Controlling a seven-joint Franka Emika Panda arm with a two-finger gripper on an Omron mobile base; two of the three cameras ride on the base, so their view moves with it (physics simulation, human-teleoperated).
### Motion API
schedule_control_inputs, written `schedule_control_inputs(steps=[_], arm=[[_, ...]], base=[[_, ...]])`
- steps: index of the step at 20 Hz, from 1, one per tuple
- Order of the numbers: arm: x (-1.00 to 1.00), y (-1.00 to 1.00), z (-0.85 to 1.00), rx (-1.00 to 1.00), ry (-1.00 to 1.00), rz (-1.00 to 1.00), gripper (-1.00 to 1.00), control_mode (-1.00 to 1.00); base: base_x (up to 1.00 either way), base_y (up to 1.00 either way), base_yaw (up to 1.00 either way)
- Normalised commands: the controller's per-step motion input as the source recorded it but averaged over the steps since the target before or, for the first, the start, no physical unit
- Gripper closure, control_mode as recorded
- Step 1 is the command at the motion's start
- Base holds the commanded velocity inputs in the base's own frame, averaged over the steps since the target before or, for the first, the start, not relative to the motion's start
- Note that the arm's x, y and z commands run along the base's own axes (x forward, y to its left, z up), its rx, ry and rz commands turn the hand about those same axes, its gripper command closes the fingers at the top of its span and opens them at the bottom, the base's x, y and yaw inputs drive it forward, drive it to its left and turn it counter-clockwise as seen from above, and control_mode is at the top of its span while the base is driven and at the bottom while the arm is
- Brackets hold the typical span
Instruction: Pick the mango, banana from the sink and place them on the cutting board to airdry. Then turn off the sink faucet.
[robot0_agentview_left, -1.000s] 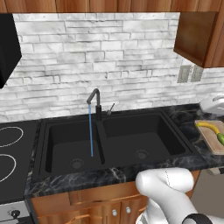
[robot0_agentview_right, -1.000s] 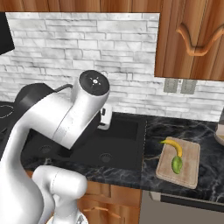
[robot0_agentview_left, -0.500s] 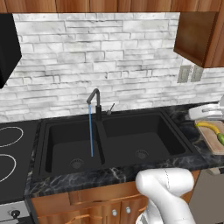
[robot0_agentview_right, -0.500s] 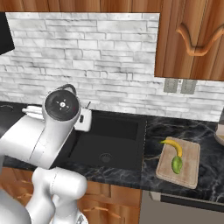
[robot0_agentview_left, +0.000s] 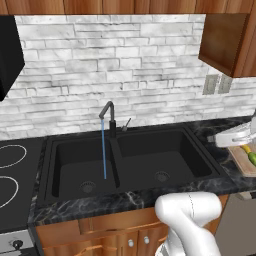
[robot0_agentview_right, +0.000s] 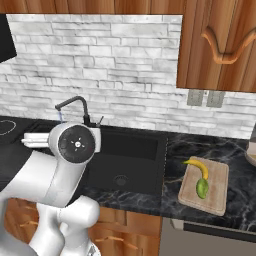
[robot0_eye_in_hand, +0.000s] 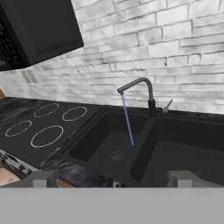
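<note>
The banana (robot0_agentview_right: 198, 165) and the mango (robot0_agentview_right: 202, 187) lie on the cutting board (robot0_agentview_right: 216, 195) on the counter right of the sink (robot0_agentview_right: 150, 150). In the left base view the banana (robot0_agentview_left: 246, 148) and mango (robot0_agentview_left: 252, 158) show at the right edge. The sink faucet (robot0_agentview_left: 107, 116) runs a thin blue stream into the left basin, and its lever (robot0_agentview_left: 126, 123) stands at its base. My gripper (robot0_eye_in_hand: 113, 178) is open and holds nothing. It faces the faucet (robot0_eye_in_hand: 146, 89) from high over the sink's (robot0_eye_in_hand: 131, 153) front middle. Both basins hold no fruit.
A stovetop (robot0_eye_in_hand: 48, 127) lies left of the sink, under a dark hood (robot0_eye_in_hand: 35, 30). The black marble counter (robot0_agentview_right: 175, 150) runs between sink and board. My white arm (robot0_agentview_right: 60, 170) fills the lower left of the right base view. Wooden cabinets (robot0_agentview_right: 220, 45) hang above the board.
My arm has swung away from the cutting board toward the sink and dropped lower. The banana and mango stay on the board. Water keeps running.
</note>
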Motion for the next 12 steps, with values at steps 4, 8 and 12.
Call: schedule_control_inputs(steps=[4,8,12], arm=[[-0.02,0.17,0.02,-0.10,-0.24,0.06,-1.00,-1.00],[-0.28,0.14,0.04,-0.15,-0.25,0.00,-1.00,-1.00],[-0.09,0.01,0.00,-0.12,-0.18,0.03,-1.00,-1.00]], base=[[0.00,0.00,0.00],[0.00,0.00,0.00],[0.00,0.00,0.00]])
